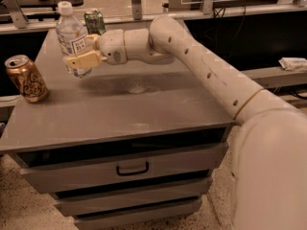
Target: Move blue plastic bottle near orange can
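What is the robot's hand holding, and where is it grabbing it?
The gripper, over the grey cabinet top, holds the blue plastic bottle, pinching its clear body low down, just below the white label.

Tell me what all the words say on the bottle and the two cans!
On the blue plastic bottle, held by the gripper above the left side of the table: dark print on its white label, too blurred to read.
On the orange can: only pale swirls, no readable words.
On the green can: print too small to read.
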Controlling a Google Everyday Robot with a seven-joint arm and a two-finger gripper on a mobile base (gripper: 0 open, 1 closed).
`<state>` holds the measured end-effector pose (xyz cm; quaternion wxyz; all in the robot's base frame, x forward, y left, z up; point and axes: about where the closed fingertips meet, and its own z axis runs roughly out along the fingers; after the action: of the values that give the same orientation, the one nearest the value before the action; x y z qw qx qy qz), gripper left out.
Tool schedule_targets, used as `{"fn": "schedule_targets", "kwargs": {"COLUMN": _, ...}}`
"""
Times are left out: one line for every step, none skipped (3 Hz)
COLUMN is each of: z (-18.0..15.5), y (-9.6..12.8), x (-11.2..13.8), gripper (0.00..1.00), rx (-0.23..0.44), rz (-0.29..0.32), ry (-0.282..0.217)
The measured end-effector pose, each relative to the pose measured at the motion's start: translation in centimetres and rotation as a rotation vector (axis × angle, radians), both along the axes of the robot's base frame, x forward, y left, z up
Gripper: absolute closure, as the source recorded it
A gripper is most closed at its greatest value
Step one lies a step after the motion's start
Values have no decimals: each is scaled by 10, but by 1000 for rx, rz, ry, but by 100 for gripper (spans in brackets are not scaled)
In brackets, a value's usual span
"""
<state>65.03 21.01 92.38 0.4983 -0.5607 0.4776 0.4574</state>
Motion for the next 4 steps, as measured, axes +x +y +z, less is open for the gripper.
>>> {"fn": "schedule_targets", "kwargs": {"z": -1, "y": 46, "x": 12, "gripper": 100, "rx": 3, "rz": 49, "ry": 13}}
{"fn": "schedule_targets", "kwargs": {"z": -12, "y": 69, "x": 12, "gripper": 100, "rx": -11, "rz": 84, "ry": 55}}
{"fn": "schedule_targets", "kwargs": {"z": -24, "y": 80, "x": 9, "gripper": 100, "rx": -28, "rz": 110, "ry": 90}}
{"fn": "schedule_targets", "kwargs": {"z": -33, "y": 82, "x": 7, "gripper": 84, "rx": -45, "rz": 141, "ry": 121}}
